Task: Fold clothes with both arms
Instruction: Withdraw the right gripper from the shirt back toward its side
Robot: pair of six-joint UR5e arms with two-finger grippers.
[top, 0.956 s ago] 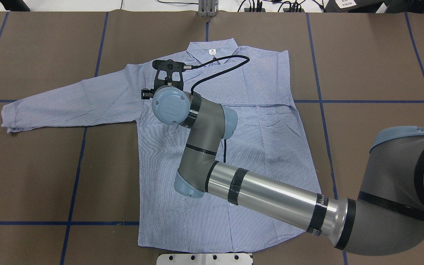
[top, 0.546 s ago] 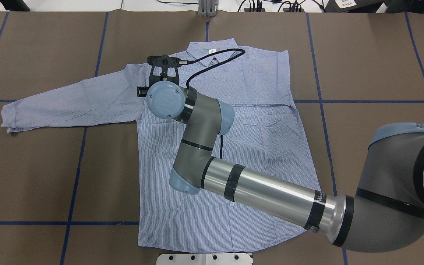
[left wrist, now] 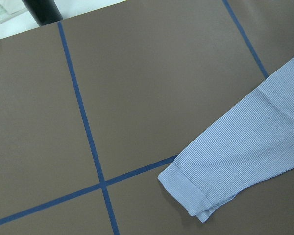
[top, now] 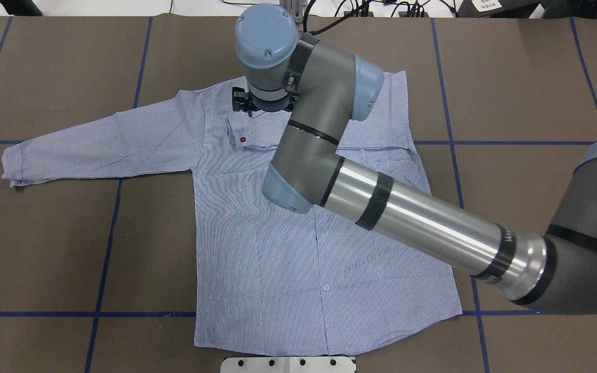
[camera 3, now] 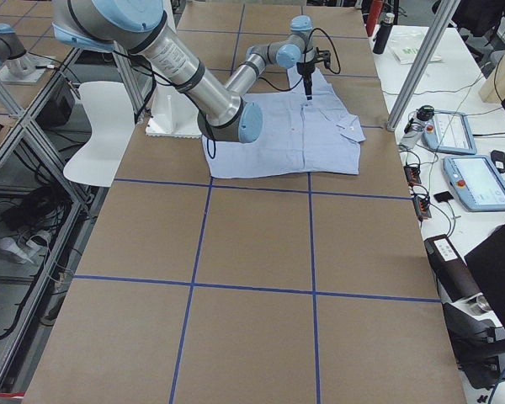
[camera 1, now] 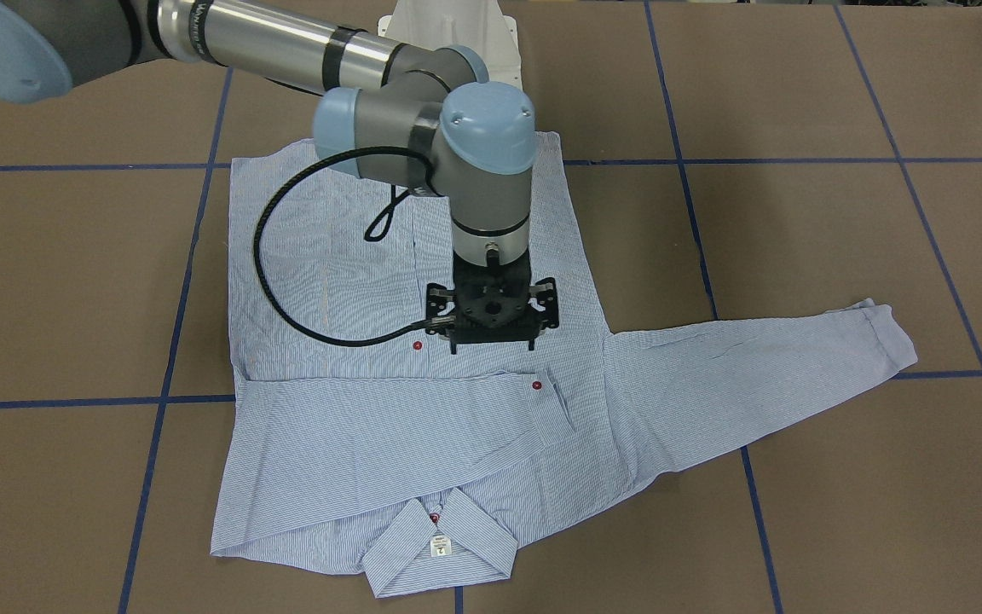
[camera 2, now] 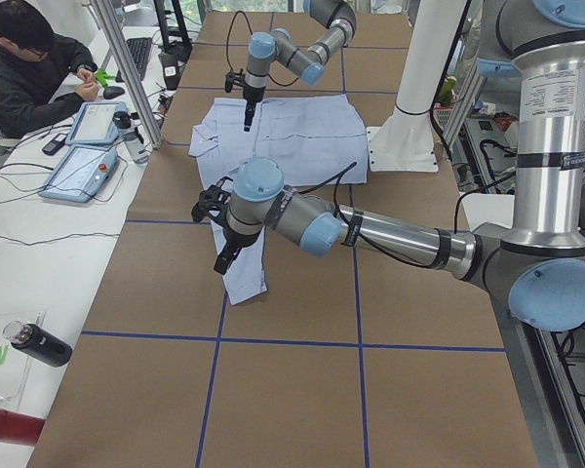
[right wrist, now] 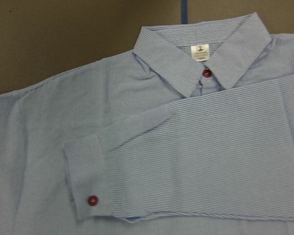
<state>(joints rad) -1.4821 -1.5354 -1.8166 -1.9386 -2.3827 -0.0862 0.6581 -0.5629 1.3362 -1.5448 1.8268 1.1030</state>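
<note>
The light blue striped shirt [top: 288, 259] lies flat, front up, with its collar [right wrist: 201, 54] at the far side. One sleeve is folded across the chest, and its cuff [top: 241, 132] with a red button lies flat. The other sleeve [top: 96, 147] stretches out sideways, and its cuff [left wrist: 191, 191] rests on the table. My right gripper [camera 1: 491, 314] hangs above the chest near the folded cuff, holding no cloth. Its fingers are open. My left gripper [camera 2: 222, 261] hovers by the stretched sleeve's end. It shows only in the exterior left view, so I cannot tell its state.
Blue tape lines [top: 107, 233] divide the brown table. The white pedestal base [top: 288, 364] stands at the near edge by the shirt's hem. A person [camera 2: 24, 68] sits at a side desk with a tablet [camera 2: 83, 161]. A black bottle [camera 2: 39, 343] lies there too.
My right arm has risen and swung toward the collar. The folded sleeve's cuff, which the arm covered before, now shows lying flat. The shirt has not moved.
</note>
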